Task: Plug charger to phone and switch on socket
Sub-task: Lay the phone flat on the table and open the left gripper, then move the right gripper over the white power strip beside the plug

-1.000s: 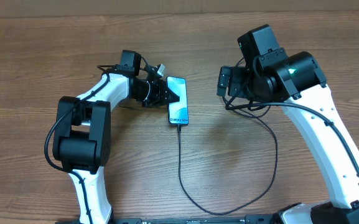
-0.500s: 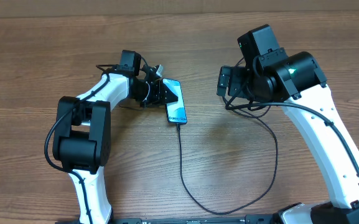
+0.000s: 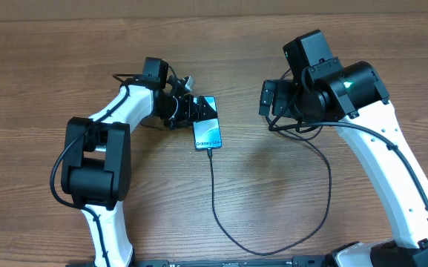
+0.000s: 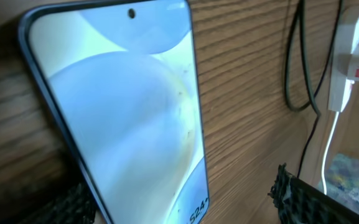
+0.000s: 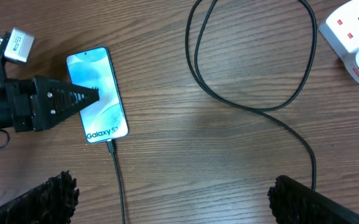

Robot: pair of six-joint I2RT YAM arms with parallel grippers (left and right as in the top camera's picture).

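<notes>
The phone (image 3: 207, 131) lies face up on the wood, its blue screen (image 5: 97, 93) reading "Galaxy". The charger (image 3: 215, 200), a thin black cable, is plugged into the phone's lower end (image 5: 110, 145) and loops right toward the right arm. My left gripper (image 3: 192, 110) is open at the phone's upper left. The phone (image 4: 117, 112) lies between its spread fingers (image 4: 310, 202). The white socket (image 5: 352, 32) shows at the top right of the right wrist view. Its red switch (image 4: 358, 73) shows in the left wrist view. My right gripper (image 5: 179, 199) hangs open over bare wood.
The charger's slack makes a big loop (image 5: 254, 56) between phone and socket. A thick white cord (image 4: 328, 162) runs from the socket. In the overhead view the right arm (image 3: 332, 85) covers the socket.
My left gripper has opened off the phone. The phone has shifted slightly left and turned a little on the table. The right arm has not moved.
</notes>
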